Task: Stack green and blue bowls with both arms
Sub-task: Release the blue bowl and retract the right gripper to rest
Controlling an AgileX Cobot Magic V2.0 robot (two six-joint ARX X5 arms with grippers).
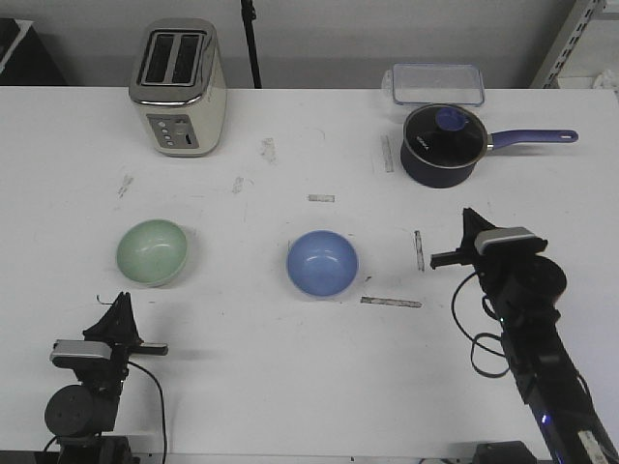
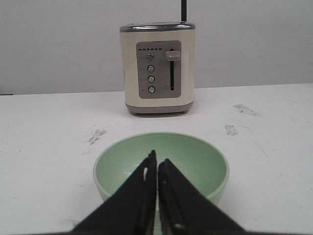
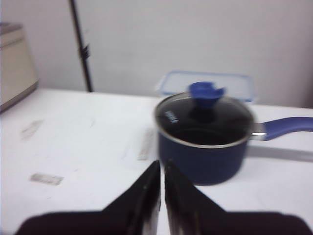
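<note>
The pale mint green bowl (image 1: pixel 152 252) sits upright on the white table at the left; it also shows in the left wrist view (image 2: pixel 195 164). The blue bowl (image 1: pixel 322 264) sits upright near the middle. My left gripper (image 1: pixel 121 302) (image 2: pixel 157 160) is shut and empty, a little nearer than the green bowl, pointing at it. My right gripper (image 1: pixel 469 217) (image 3: pixel 162 165) is shut and empty, to the right of the blue bowl and apart from it, pointing toward the saucepan.
A cream toaster (image 1: pixel 180 87) (image 2: pixel 157 68) stands at the back left. A dark navy saucepan (image 1: pixel 443 145) (image 3: pixel 204 142) with lid and purple handle (image 1: pixel 532 138) stands at the back right, a clear lidded box (image 1: pixel 435 84) behind it. Tape strips (image 1: pixel 391 303) lie near the blue bowl.
</note>
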